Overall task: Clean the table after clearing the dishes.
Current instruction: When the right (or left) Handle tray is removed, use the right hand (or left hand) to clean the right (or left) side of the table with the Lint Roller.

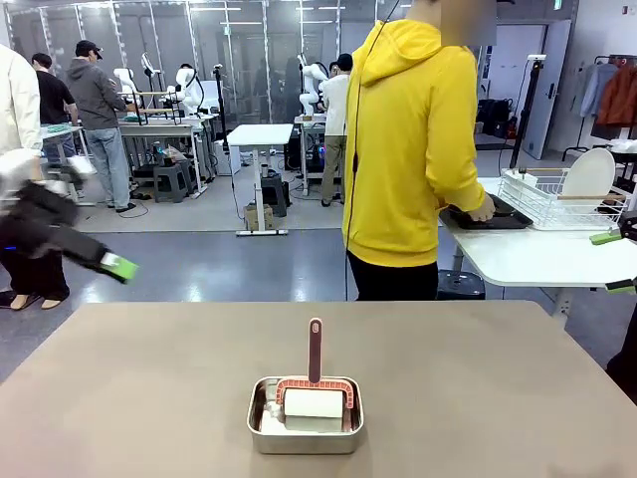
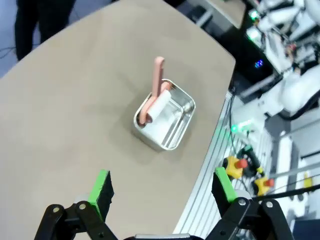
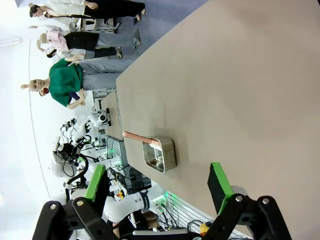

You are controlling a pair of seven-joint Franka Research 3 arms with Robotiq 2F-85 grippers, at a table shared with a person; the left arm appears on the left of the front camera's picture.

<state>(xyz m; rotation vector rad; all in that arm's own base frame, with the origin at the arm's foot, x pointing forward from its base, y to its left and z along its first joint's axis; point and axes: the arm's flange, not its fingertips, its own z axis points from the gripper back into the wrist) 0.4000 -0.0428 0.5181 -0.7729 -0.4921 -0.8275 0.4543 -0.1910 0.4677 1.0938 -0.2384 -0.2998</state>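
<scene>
The table (image 1: 149, 388) has a grey-brown top. Near its front middle stands a small steel tin (image 1: 305, 416) holding a white roller with a pink handle (image 1: 315, 383). My left gripper (image 1: 117, 267) hangs blurred above the table's far left edge. In the left wrist view it (image 2: 162, 187) is open and high, well to the left of the tin (image 2: 170, 125). My right gripper (image 1: 613, 262) is at the right edge, open and holding nothing (image 3: 157, 182), well off the tin (image 3: 160, 155). Of the dishes, one white plate (image 1: 589, 174) stands in a wire rack. A person's hand rests on a dark tray (image 1: 493, 219).
A person in a yellow hoodie (image 1: 413, 149) stands beyond the far edge, turned to a smaller white table (image 1: 537, 259) that bears the wire dish rack (image 1: 557, 204). Other people and benches are far behind.
</scene>
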